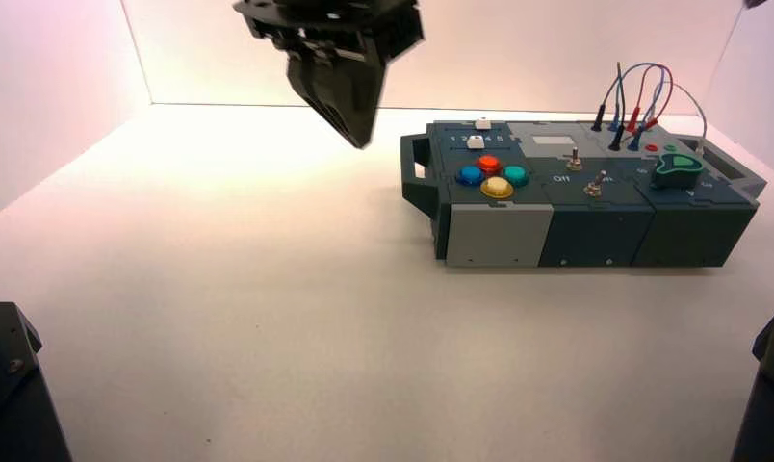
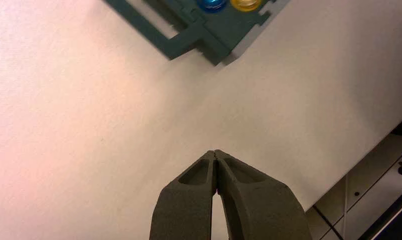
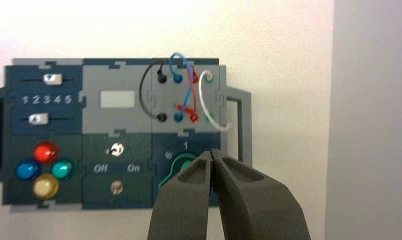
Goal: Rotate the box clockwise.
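The box (image 1: 595, 226) lies on the white table at the right, long side facing me, with its coloured buttons (image 1: 491, 176) at its left end and its green knob (image 1: 676, 168) and looping wires at its right end. My left gripper (image 1: 362, 141) is shut and empty, hanging in the air left of the box's left handle (image 1: 417, 178). The left wrist view shows its shut tips (image 2: 215, 152) over bare table, with the box's handle corner (image 2: 189, 37) beyond. My right gripper (image 3: 211, 152) is shut and empty, high above the knob end of the box (image 3: 114, 122).
White walls close the table at the back and sides; a side wall (image 3: 374, 120) stands close past the box's right handle. Black arm bases sit at the near left corner (image 1: 8, 385) and the near right corner (image 1: 773, 385). The table's edge (image 2: 349, 170) shows in the left wrist view.
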`<action>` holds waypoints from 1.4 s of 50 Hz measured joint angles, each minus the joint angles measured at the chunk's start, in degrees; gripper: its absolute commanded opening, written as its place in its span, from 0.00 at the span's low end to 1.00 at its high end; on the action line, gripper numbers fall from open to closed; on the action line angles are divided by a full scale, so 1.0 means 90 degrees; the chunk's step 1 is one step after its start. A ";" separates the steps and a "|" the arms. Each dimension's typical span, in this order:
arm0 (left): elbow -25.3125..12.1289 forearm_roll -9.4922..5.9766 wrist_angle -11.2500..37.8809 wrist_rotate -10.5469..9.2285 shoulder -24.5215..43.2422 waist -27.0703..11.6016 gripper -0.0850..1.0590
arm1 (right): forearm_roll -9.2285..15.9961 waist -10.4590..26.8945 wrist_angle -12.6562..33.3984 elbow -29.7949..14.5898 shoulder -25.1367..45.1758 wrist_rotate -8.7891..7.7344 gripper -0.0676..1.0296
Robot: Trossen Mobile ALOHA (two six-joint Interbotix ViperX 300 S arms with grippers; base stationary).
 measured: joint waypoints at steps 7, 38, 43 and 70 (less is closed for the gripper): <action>0.0068 -0.0010 -0.0312 -0.0029 0.0078 0.0029 0.05 | 0.0010 -0.0029 -0.0215 -0.0488 0.0781 -0.0186 0.04; -0.0283 -0.0586 -0.0996 -0.0078 0.1641 0.0020 0.05 | 0.0029 -0.0967 -0.1016 -0.1299 0.2998 -0.0762 0.04; -0.0439 -0.0605 -0.1025 -0.0078 0.1875 0.0020 0.05 | 0.0059 -0.0957 -0.1094 -0.1309 0.3203 -0.0830 0.04; -0.0615 -0.0615 -0.1475 -0.0156 0.2383 0.0020 0.05 | 0.0176 -0.0908 -0.2207 -0.1182 0.3604 -0.1250 0.04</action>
